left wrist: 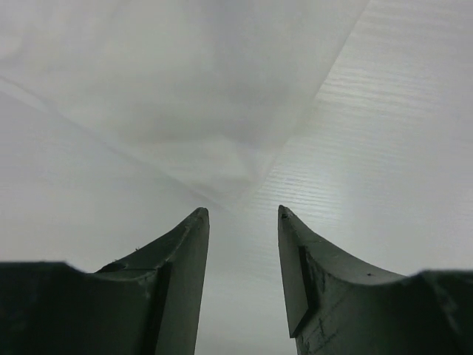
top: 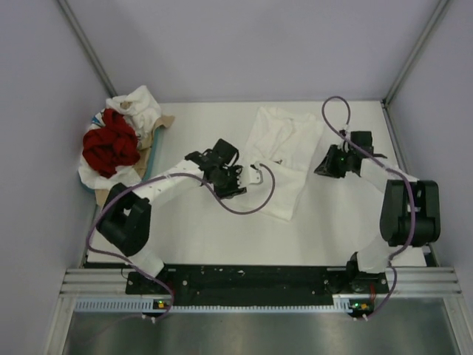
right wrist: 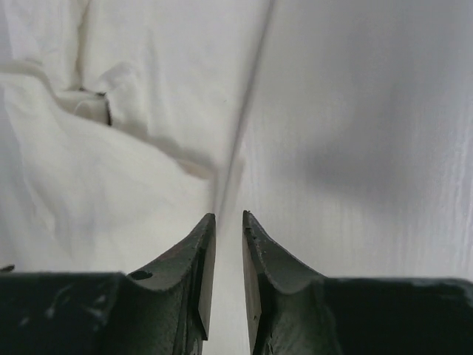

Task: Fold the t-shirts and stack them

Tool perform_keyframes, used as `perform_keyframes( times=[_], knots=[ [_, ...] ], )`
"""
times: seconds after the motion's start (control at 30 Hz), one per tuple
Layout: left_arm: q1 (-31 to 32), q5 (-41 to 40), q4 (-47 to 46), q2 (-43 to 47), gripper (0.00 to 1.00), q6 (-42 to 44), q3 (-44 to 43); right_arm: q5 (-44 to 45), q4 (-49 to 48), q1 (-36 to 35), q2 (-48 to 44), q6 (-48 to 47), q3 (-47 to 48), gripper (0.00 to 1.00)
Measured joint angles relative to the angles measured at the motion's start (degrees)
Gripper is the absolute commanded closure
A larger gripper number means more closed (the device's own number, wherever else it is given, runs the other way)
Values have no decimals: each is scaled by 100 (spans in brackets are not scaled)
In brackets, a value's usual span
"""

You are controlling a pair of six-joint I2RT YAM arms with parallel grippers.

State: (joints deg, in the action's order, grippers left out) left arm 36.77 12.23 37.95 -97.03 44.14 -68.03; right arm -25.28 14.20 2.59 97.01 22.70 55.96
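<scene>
One white t-shirt (top: 284, 148) lies spread on the counter (top: 199, 229), a little right of the middle, with wrinkles and its lower part running toward the near side. In the left wrist view a flat corner of this shirt (left wrist: 185, 89) is just ahead of the fingertips, and the bare counter (left wrist: 384, 148) is to its right. In the right wrist view the shirt (right wrist: 111, 185) fills the left half, and its edge runs straight toward the fingers.

The left end effector (top: 238, 185) is at the shirt's left border. Its fingers (left wrist: 244, 218) stand clearly apart and nothing is between them. The right end effector (top: 325, 166) is at the shirt's right border. Its fingers (right wrist: 229, 218) are separated only by a narrow slit, and no cloth is inside it.

The other t-shirts are in a heap at the far left of the counter, deep red ones (top: 111, 144) among white ones (top: 137, 103). They rest in a tray (top: 150, 155) with a teal rim and brown cardboard.
</scene>
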Motion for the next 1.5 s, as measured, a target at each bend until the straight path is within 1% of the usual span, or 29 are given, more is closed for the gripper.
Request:
perform_keyframes(
  times=[0.07, 0.1, 0.17, 0.23, 0.33, 0.43, 0.5, 0.6, 0.7, 0.8, 0.87, 0.93, 0.97, 1.0, 1.07, 1.13, 1.23, 1.33, 1.4, 1.5],
  knots=[
    [-96, 262, 13, 317, 51, 153, 4, 24, 39, -199, -540, -367, -192, 65],
    [-149, 365, -33, 439, 52, 249, 26, 50, 44, -404, -890, -614, -315, 62],
    [-219, 507, -184, 625, 54, 461, 157, 70, 31, -949, -1574, -1198, -540, 58],
    [-267, 562, -380, 671, 55, 713, 382, -42, -9, -1705, -2328, -2033, -831, 50],
    [-267, 575, -691, 647, 54, 994, 820, -249, 28, -2721, -3366, -3368, -1416, 46],
    [-267, 601, -940, 640, 53, 1255, 1130, -308, 190, -3178, -4009, -4590, -1969, 42],
    [-267, 597, -1143, 629, 53, 1438, 1276, -142, 365, -3469, -4142, -5549, -2280, 41],
    [-267, 551, -1397, 479, 53, 1589, 1322, 264, 404, -3864, -4004, -6470, -2627, 41],
    [-267, 455, -1552, 282, 53, 1631, 1320, 756, 323, -4181, -3571, -6975, -2693, 41],
    [-267, 382, -1539, 157, 55, 1661, 1318, 1279, 96, -4474, -3067, -7176, -2684, 42],
    [-267, 334, -1510, 136, 57, 1714, 1318, 1493, 13, -4575, -2785, -7248, -2669, 44],
    [-267, 313, -1499, 129, 63, 1722, 1318, 1637, -76, -4642, -2627, -7311, -2614, 51],
    [-269, 304, -1502, 122, 69, 1727, 1318, 1694, -118, -4664, -2579, -7322, -2592, 57],
    [-269, 293, -1497, 109, 79, 1738, 1311, 1784, -162, -4682, -2481, -7313, -2573, 63],
    [-260, 284, -1475, 63, 100, 1744, 1279, 1921, -184, -4701, -2363, -7329, -2507, 86],
    [-262, 280, -1438, 7, 100, 1703, 1215, 1998, -216, -4712, -2258, -7335, -2487, 99],
    [-245, 299, -1257, -13, 100, 1672, 1119, 2098, -190, -4730, -2216, -7283, -2452, 100],
    [-201, 321, -920, -9, 100, 1497, 1025, 2142, 129, -4865, -2315, -7158, -2358, 100],
    [-170, 339, -678, 46, 100, 1340, 1005, 2146, 426, -4988, -2568, -7040, -2321, 100],
    [-96, 356, -186, 365, 100, 1043, 1005, 2015, 951, -5191, -3327, -6791, -2315, 100]
  ],
)
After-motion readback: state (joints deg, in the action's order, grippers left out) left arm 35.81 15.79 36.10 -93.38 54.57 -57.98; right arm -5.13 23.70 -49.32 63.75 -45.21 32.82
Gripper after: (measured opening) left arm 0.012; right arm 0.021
